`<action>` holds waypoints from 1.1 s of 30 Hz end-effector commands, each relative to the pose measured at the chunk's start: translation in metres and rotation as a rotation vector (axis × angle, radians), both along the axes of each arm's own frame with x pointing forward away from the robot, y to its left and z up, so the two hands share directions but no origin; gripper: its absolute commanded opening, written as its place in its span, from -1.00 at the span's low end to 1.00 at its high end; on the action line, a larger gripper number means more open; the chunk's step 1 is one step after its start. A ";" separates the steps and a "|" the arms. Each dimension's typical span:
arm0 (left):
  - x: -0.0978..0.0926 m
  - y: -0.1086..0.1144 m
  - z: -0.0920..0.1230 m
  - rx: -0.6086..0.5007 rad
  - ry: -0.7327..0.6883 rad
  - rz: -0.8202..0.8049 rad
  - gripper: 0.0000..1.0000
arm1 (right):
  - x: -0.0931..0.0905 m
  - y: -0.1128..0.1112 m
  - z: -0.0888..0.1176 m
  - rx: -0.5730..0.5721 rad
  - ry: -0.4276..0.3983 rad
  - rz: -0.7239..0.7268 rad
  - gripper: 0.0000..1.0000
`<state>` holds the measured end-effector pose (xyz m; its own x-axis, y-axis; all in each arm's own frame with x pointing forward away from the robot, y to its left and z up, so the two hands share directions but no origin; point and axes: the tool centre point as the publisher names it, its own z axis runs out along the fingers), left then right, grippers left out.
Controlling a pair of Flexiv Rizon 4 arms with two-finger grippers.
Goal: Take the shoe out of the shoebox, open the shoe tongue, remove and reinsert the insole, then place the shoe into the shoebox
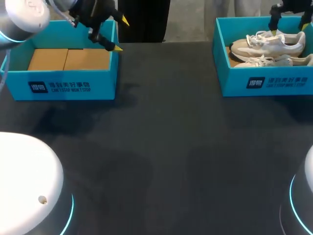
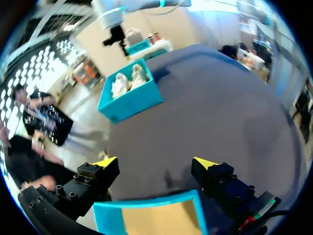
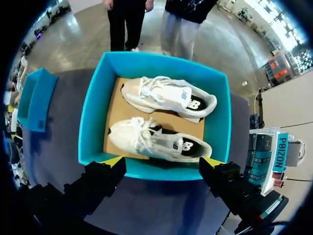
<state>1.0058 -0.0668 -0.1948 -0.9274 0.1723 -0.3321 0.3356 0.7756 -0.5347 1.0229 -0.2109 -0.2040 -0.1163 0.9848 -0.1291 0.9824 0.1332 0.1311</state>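
Two white shoes (image 3: 164,117) are lying side by side in the shoebox (image 1: 234,81) at the tabletop's (image 1: 171,147) far right corner. The right gripper (image 3: 163,166) is hovering released above, lined up over them; the left gripper (image 2: 154,164) is hanging released over the empty box (image 1: 68,81) at the far left corner.

Table (image 1: 171,147): one broad surface, matte, dark charcoal, no visible pattern or seam. In the head view it fills nearly everything from the near side to a straight far edge.

Light: diffuse, from above. Shadows on the top are soft-edged, a darker patch toward the left rear and fainter blotches across the middle. No hard highlights.

Left wrist view: the same top (image 2: 220,112) reads lighter, grey-blue, evenly lit, with a rounded far corner showing.

Right wrist view: the surface (image 3: 156,200) looks dark violet-grey and dull.
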 end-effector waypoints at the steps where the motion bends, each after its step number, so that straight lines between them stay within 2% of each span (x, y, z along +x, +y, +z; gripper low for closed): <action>1: -0.008 -0.002 0.003 0.197 0.063 0.298 1.00 | -0.018 -0.010 0.001 0.046 -0.012 0.013 1.00; 7: -0.008 -0.002 0.003 0.197 0.063 0.298 1.00 | -0.036 -0.014 0.000 0.034 0.010 0.017 1.00; 15: -0.018 -0.001 0.017 0.102 0.316 0.798 1.00 | -0.060 -0.013 0.003 0.027 0.018 0.016 1.00; 17: -0.020 0.000 0.018 0.071 0.303 0.881 1.00 | -0.065 -0.011 0.003 0.026 0.020 0.018 1.00; 24: -0.023 0.007 0.019 -0.022 0.398 1.310 1.00 | -0.084 -0.008 0.008 0.029 0.016 0.006 1.00; 33: -0.042 0.034 0.006 -0.074 0.567 1.526 1.00 | -0.106 0.000 0.004 0.053 0.040 -0.007 1.00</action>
